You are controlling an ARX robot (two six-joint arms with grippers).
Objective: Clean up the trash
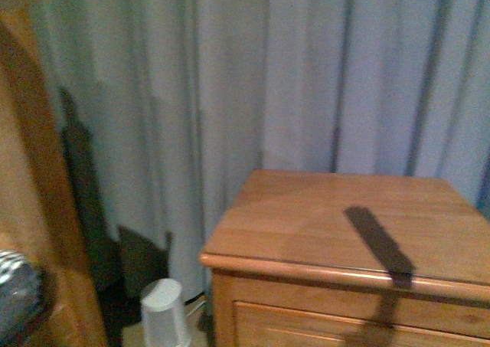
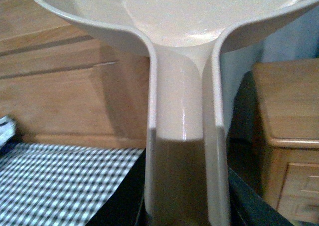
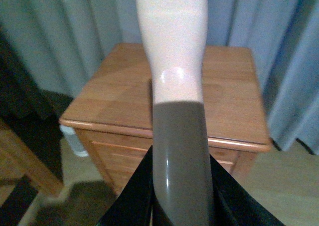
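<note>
1. Trash: none of the three views shows it, so its place cannot be told.
2. Left pincer point(image 2: 182, 217): clenched on the handle of a beige dustpan point(image 2: 172, 21). A black finger point(image 2: 122, 206) lies against each side of the handle. The pan widens away from the wrist camera.
3. Right pincer point(image 3: 182, 208): clenched on a pale handle point(image 3: 174, 46), with black fingers point(image 3: 132, 198) on either side of it. The handle runs out over the bedside cabinet point(image 3: 119, 86). What is at its far end is out of view.
4. Bedside cabinet point(image 1: 306, 217): wooden, with a drawer front below its top. A long dark shadow point(image 1: 379, 243) crosses the top and falls over the front edge.
5. Curtain point(image 1: 268, 71): grey-blue, hanging in folds just behind the cabinet.
6. White cylinder point(image 1: 162, 309): upright on the floor, just beside the cabinet and to its left in the front view.
7. Wooden bed frame point(image 1: 38, 171): at the left edge of the front view.
8. Checked cloth point(image 2: 60, 181): black and white, lying below a wooden panel point(image 2: 65, 86) in the left wrist view.
</note>
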